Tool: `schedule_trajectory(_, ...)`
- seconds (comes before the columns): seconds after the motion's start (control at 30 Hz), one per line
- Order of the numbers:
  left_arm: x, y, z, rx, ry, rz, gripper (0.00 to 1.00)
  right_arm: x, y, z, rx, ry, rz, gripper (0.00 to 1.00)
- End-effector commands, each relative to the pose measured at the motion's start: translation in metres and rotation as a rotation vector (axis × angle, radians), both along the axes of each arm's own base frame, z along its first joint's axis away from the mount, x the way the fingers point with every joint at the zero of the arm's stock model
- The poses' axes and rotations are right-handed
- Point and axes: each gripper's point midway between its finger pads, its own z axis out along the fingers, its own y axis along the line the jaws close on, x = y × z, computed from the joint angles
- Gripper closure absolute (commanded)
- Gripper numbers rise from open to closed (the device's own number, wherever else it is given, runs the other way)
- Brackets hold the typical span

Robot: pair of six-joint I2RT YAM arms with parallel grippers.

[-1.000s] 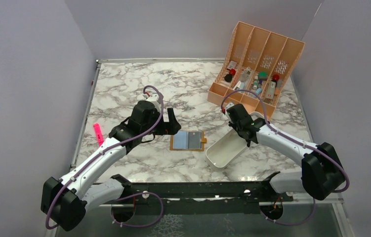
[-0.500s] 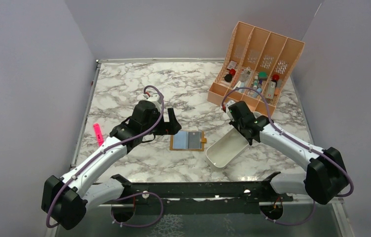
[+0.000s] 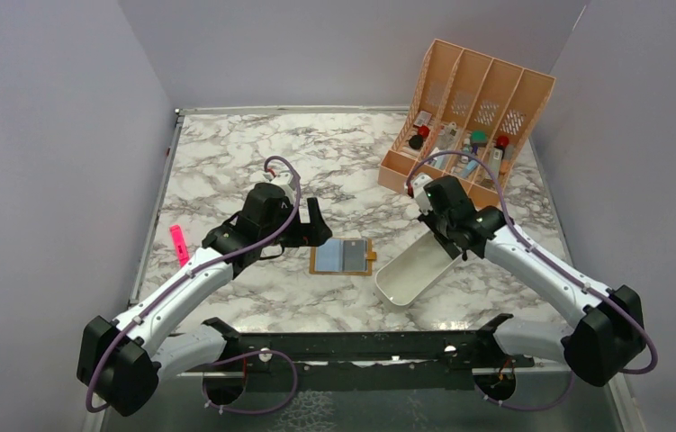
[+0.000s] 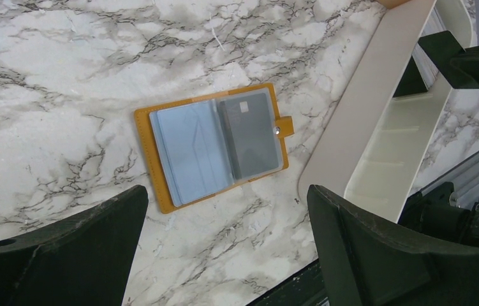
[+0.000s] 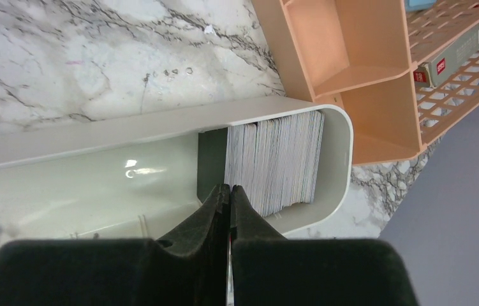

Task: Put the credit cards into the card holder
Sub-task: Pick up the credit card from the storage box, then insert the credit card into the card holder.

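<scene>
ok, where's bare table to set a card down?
Open marble far-left, behind the left arm, and a strip between the card holder and the near rail. Crowded right: tray, right gripper, organiser packed together.

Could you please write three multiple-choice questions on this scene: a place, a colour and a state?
1. Where is the stack of credit cards? A) in the white tray, at its end by the peach organiser B) inside that organiser C) under that tray
2. What colour is the cover of the card holder? A) green B) mustard-orange C) black
3. How does the card holder lie? A) folded shut B) on edge C) open flat
Answers: 1 A, the right wrist view shows them there; 2 B, its border is orange; 3 C, both sleeves face up.
</scene>
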Motion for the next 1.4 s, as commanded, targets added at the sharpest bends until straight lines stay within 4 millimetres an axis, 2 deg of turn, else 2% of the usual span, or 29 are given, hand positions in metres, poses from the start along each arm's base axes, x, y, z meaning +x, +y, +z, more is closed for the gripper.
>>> schedule_trajectory(0.0, -0.007, -0.009, 0.000, -0.042, 0.033, -0.029, 0.01, -0.004, 0.018, 0.024, 0.120, -0.013, 0.055, 0.95)
schedule_trajectory(0.2, -0.013, -0.016, -0.008, -0.055, 0.078, -0.071, 0.01, -0.008, 0.037, 0.055, 0.259, -0.040, 0.088, 0.99)
schedule_trajectory(0.4, -0.012, -0.018, -0.006, -0.082, 0.076, -0.057, 0.06, -0.004, 0.081, 0.100, 0.563, -0.107, 0.105, 0.99)
schedule_trajectory(0.5, -0.011, -0.016, -0.010, -0.077, 0.085, -0.035, 0.10, -0.001, 0.103, 0.114, 0.728, -0.097, 0.067, 0.99)
schedule_trajectory(0.6, -0.010, -0.015, -0.018, -0.063, 0.106, -0.018, 0.17, 0.003, 0.124, 0.120, 0.887, -0.053, -0.005, 0.99)
schedule_trajectory(0.73, -0.008, -0.014, -0.029, -0.044, 0.130, -0.007, 0.36, 0.002, 0.152, 0.110, 1.061, 0.077, -0.085, 0.99)
schedule_trajectory(0.9, -0.004, -0.012, -0.041, -0.036, 0.147, 0.002, 0.80, 0.006, 0.171, 0.089, 1.169, 0.154, -0.143, 0.99)
schedule_trajectory(1.0, -0.002, -0.009, -0.052, -0.029, 0.175, 0.024, 0.99, 0.007, 0.179, 0.073, 1.248, 0.191, -0.201, 0.99)
schedule_trajectory(1.2, 0.004, 0.002, -0.081, -0.001, 0.244, 0.085, 1.00, 0.011, 0.191, 0.041, 1.271, 0.209, -0.304, 0.99)
schedule_trajectory(1.37, 0.011, 0.011, -0.099, 0.021, 0.267, 0.140, 1.00, 0.007, 0.210, 0.017, 1.270, 0.253, -0.316, 0.99)
